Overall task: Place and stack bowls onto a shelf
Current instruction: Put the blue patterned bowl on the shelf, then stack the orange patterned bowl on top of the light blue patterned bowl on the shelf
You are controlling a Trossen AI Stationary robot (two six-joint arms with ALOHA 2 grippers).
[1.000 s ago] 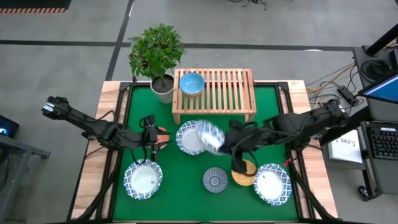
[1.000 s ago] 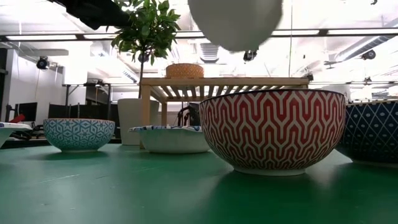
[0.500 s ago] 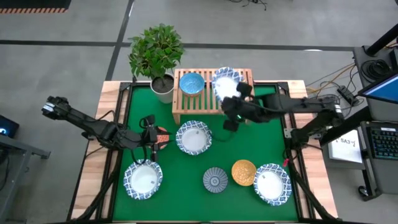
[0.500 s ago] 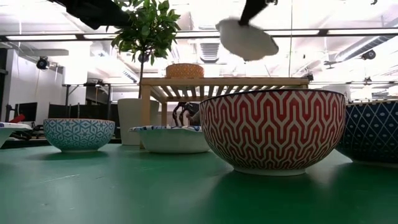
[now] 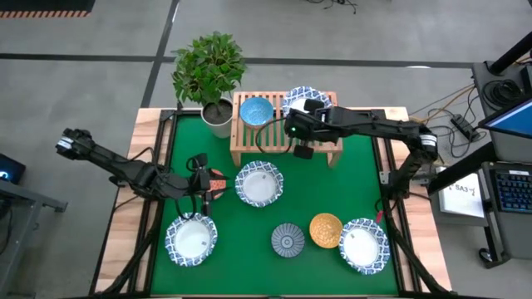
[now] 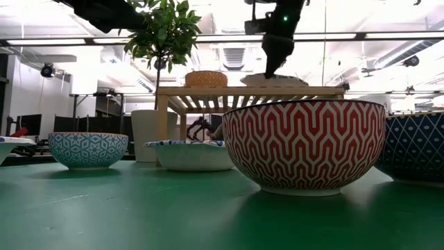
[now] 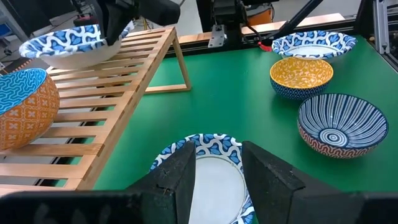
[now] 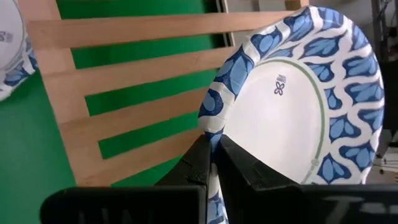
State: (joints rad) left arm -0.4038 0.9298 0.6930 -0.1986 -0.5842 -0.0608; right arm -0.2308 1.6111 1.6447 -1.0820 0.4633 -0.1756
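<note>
My right gripper (image 5: 298,116) is shut on a white bowl with a blue patterned rim (image 5: 301,101), which is on the slatted wooden shelf (image 5: 270,139), right of the light blue bowl (image 5: 256,111). In the low view this white bowl (image 6: 276,80) rests on the shelf top under the gripper. My left gripper (image 7: 214,168) is open and high over the table's left half. Its fingers stand apart to the left of the centre white bowl (image 5: 258,183) and touch nothing I can see. My right gripper pinches the white bowl's rim (image 8: 214,118) between its two fingers, one inside the bowl and one outside. The fingers come down from above, slanting from the table's near right. The bowl's base rests on the shelf slats (image 7: 74,59), and it sits nearly level.
On the green mat lie three more white bowls (image 5: 191,239) (image 5: 363,245), a grey-blue striped bowl (image 5: 288,240) and a yellow-orange bowl (image 5: 325,230). A potted plant (image 5: 209,71) stands left of the shelf. The shelf's right half holds the white bowl under my right arm.
My right gripper has carried the white bowl from above the table's centre toward the far edge, then lowered it onto the shelf top beside the light blue bowl. The bowl hung tilted in the air and now sits on the slats. The gripper has stayed shut on it.
</note>
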